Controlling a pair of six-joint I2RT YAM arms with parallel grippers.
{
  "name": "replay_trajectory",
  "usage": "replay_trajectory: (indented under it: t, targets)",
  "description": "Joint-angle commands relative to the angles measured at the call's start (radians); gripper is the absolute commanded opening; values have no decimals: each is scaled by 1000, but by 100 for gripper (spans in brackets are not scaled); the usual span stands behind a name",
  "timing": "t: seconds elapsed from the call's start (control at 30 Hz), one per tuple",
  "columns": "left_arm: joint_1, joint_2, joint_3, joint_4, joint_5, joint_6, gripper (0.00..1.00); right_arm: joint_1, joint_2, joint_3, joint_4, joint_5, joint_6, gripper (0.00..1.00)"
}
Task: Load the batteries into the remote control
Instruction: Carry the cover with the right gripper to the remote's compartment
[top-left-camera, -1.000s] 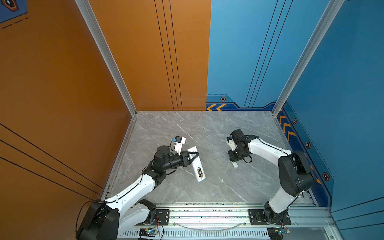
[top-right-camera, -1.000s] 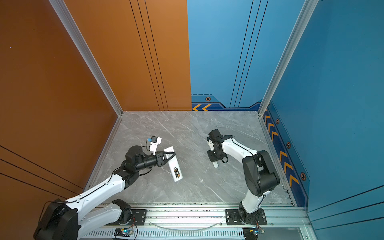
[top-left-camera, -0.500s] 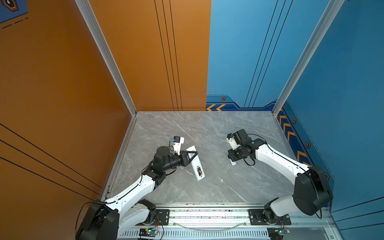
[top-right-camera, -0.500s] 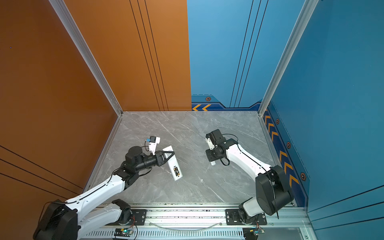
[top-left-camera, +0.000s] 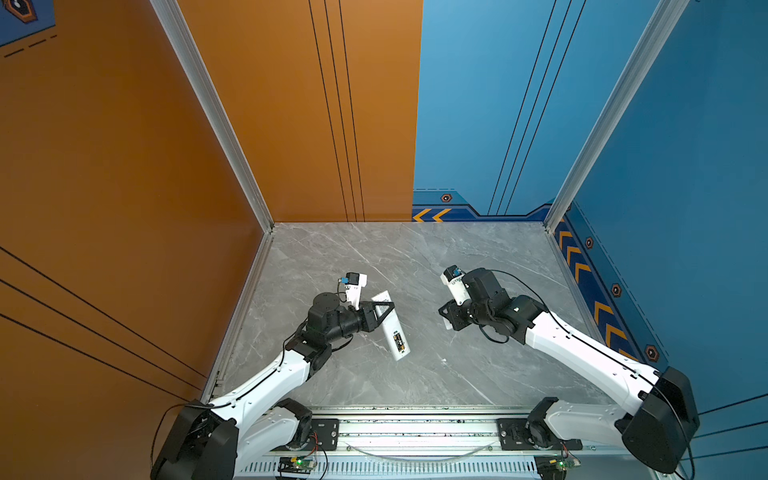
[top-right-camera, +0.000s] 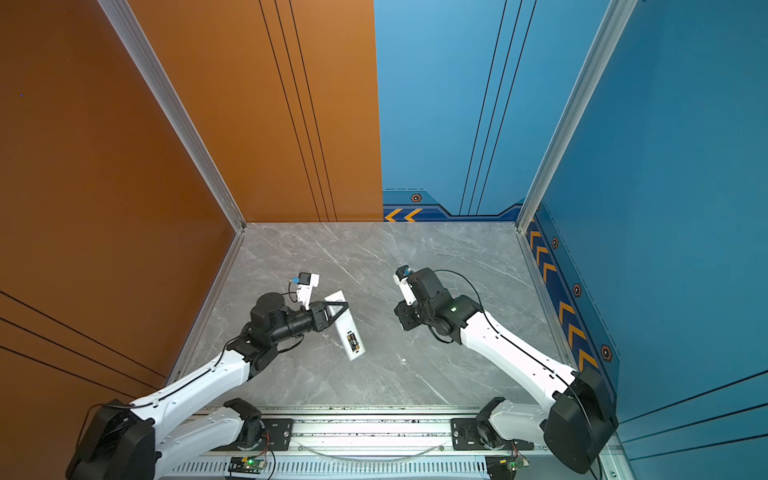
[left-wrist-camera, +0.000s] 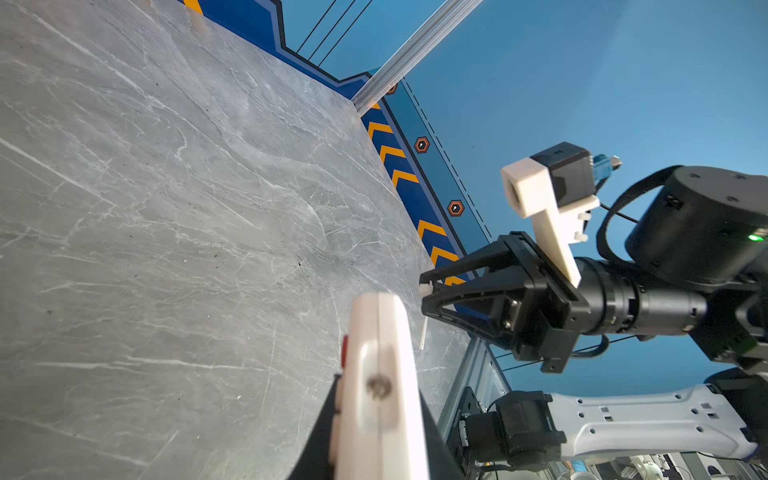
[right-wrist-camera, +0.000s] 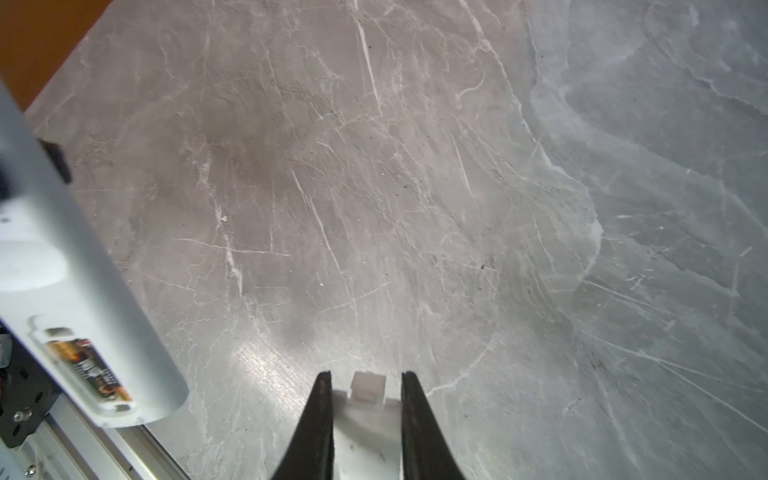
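Left jaws: clamped on remote, mid-table, back up, near end toward 5 o'clock; battery seated in recess. Right jaws: at remote's 3 o'clock, apart from it, pinching cover. Beyond: orange wall 10 o'clock, blue wall 2 o'clock.

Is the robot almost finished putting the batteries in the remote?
Nearly, it seems. Done: batteries sit in the open recess of the remote control, though I can't count them. In hand: the left tool grips the remote control, and the right tool pinches the small white battery cover. Left: fitting that cover over the recess.
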Motion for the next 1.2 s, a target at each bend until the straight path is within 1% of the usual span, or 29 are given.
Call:
replay_trajectory:
  t: [0.0, 0.17, 0.33, 0.53, 0.7, 0.93, 1.17]
  targets:
    - [10, -23, -7, 14, -14, -18, 0, 50, -33, -9, 47, 23, 36, 9]
    - [23, -29, -9, 23, -6, -29, 0, 107, -75, -41, 111, 37, 61, 8]
    - [31, -30, -11, 28, -5, -38, 0, 175, -125, -79, 185, 78, 71, 8]
    - [38, -36, -14, 32, -8, -44, 0, 234, -147, -97, 244, 110, 91, 8]
    - [42, -42, -19, 34, -12, -52, 0, 285, -133, -112, 300, 136, 104, 8]
    - [55, -48, -25, 34, -2, -60, 0, 320, -108, -107, 352, 144, 124, 7]
    - [65, -53, -28, 37, -3, -65, 0, 353, -46, -92, 389, 144, 140, 7]
